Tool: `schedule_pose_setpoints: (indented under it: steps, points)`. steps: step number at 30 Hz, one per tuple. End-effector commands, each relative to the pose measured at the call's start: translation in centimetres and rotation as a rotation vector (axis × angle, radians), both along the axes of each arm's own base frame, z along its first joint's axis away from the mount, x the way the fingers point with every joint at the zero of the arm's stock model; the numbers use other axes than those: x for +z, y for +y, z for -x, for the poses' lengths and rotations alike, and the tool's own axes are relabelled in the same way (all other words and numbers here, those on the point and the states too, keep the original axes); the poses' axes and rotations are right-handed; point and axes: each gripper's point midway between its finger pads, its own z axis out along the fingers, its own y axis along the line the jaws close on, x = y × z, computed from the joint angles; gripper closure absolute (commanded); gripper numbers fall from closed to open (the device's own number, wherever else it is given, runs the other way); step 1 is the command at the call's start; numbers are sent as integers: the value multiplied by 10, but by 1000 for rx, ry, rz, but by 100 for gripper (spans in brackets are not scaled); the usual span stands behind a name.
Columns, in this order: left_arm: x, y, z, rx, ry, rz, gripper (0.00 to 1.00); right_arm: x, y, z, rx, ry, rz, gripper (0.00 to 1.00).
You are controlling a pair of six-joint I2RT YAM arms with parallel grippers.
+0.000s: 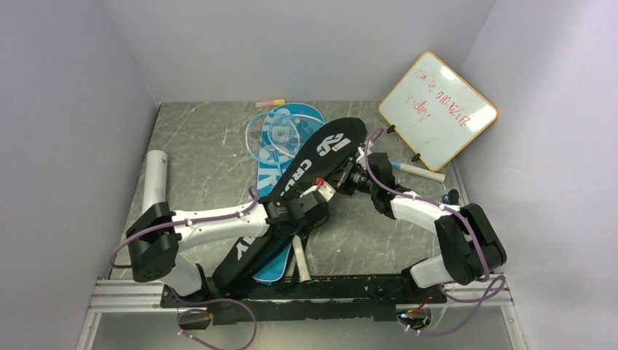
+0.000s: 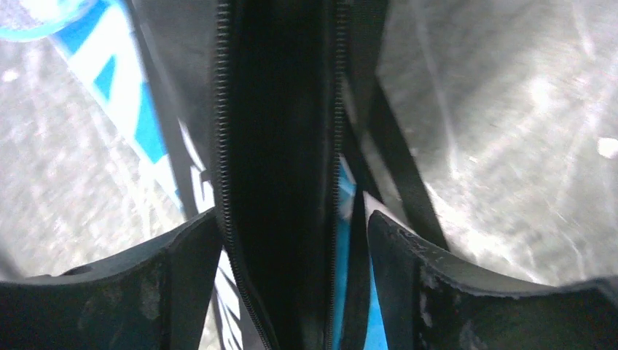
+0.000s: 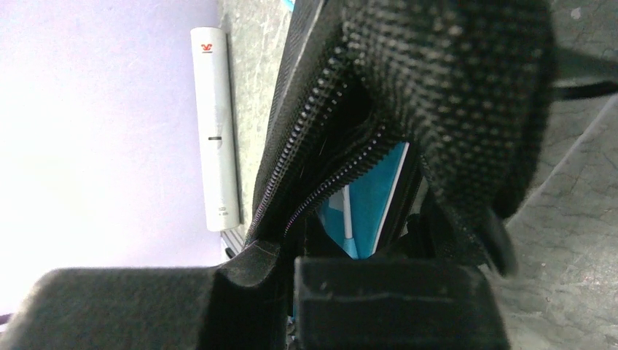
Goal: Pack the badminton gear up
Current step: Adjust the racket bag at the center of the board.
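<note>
At mid-table the left gripper stood with its jaws spread wide, one finger on each side of the black bag. Between them ran the bag's unzipped mouth, its two rows of zipper teeth parted over a dark interior. Neither finger could be seen pressing on the fabric.

Just to the right and a little farther off, the right gripper was clamped tight on the black bag's woven edge beside the zipper, holding that edge up off the table. A patch of teal-blue showed through the gap under the raised edge; whether it lay inside the bag or beneath it could not be told.

From above, the black bag lay diagonally, from near left to far right, with white lettering along it. It overlapped the blue bag, which lay beneath it and stuck out on its left side. Two light-framed rackets rested with their heads on the blue bag's far end.

A white tube lay along the left wall, well apart from the bags. A whiteboard with red writing leaned in the far right corner, and a racket's handle lay just near of it.
</note>
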Motion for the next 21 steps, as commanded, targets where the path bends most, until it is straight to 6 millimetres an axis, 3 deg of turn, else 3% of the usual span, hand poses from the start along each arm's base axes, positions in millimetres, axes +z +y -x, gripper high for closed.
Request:
schedule_pose_setpoints:
  steps: [1, 2, 7, 9, 15, 16, 18, 21]
  points:
    - [31, 25, -24, 212, -256, -139, 27, 48, 11, -3, 35, -97, -91, 100]
    - [33, 30, -25, 238, -287, -179, 32, 49, 11, -3, 35, -96, -91, 100]
    - [30, 34, -25, 255, -349, -296, 79, 51, 11, -1, 40, -91, -91, 100]
    - [25, 31, -24, 247, -336, -297, 90, 55, 9, -2, 36, -103, -88, 100]
    - [17, 19, -18, 174, -274, -248, 95, 65, 3, -3, 13, -143, -43, 100]
    - [20, 18, -18, 170, -272, -232, 95, 66, 1, -4, 12, -152, -32, 93]
    - [28, 18, -18, 170, -270, -198, 95, 65, -5, -6, -3, -160, 11, 68]
    - [42, 19, -20, 148, -229, -119, 95, 68, -22, -12, -47, -206, 57, 55]
